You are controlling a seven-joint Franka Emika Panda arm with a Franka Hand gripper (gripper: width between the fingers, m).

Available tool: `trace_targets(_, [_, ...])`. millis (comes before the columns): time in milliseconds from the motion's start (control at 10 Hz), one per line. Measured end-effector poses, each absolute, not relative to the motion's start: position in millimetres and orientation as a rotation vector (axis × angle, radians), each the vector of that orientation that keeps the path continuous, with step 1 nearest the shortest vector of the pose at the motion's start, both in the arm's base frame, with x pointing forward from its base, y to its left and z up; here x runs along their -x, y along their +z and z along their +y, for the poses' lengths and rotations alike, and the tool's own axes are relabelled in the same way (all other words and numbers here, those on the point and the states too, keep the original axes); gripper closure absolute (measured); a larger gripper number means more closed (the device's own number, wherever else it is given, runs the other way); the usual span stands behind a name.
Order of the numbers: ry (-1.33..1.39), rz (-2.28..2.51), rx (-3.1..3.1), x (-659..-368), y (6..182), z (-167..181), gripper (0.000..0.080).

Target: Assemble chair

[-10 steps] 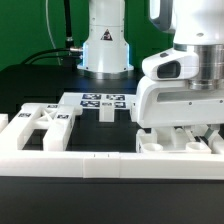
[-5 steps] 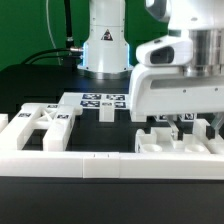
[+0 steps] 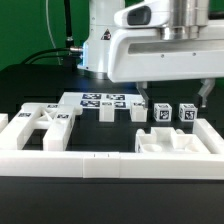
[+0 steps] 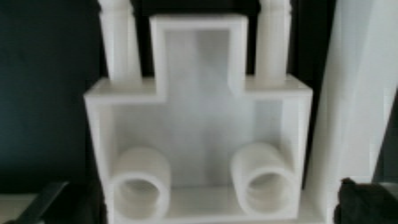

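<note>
My gripper (image 3: 173,98) is open and empty, with its dark fingertips (image 3: 143,96) spread wide. It hangs above a white chair piece (image 3: 168,141) that lies against the front rail on the exterior view's right. In the wrist view this piece (image 4: 199,110) shows two round sockets and two thin bars, and my gripper (image 4: 205,206) straddles it without touching. Two small tagged blocks (image 3: 160,113) stand just behind the piece. An X-braced chair piece (image 3: 45,122) lies on the exterior view's left.
The long white border rail (image 3: 100,165) runs along the front and also shows in the wrist view (image 4: 356,100). The marker board (image 3: 104,100) lies mid-table by the robot base (image 3: 105,50). Two small white parts (image 3: 107,113) sit in front of it.
My gripper has risen off the socketed chair piece and shifted toward the exterior view's left. The piece stays on the table by the rail.
</note>
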State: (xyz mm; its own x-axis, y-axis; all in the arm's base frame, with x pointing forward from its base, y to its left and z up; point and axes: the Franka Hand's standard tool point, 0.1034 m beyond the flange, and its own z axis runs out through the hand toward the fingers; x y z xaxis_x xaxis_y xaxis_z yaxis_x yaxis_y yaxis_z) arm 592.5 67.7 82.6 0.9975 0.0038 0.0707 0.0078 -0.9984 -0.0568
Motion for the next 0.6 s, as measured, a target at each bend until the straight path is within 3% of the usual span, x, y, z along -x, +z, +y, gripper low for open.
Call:
trace_targets(100, [-0.100,-0.008,3.085,-579.6,82.2,66.0,0.0151])
trace_targets(600, [-0.121,0.047,3.074,-574.5,72.9,60.2,0.0151])
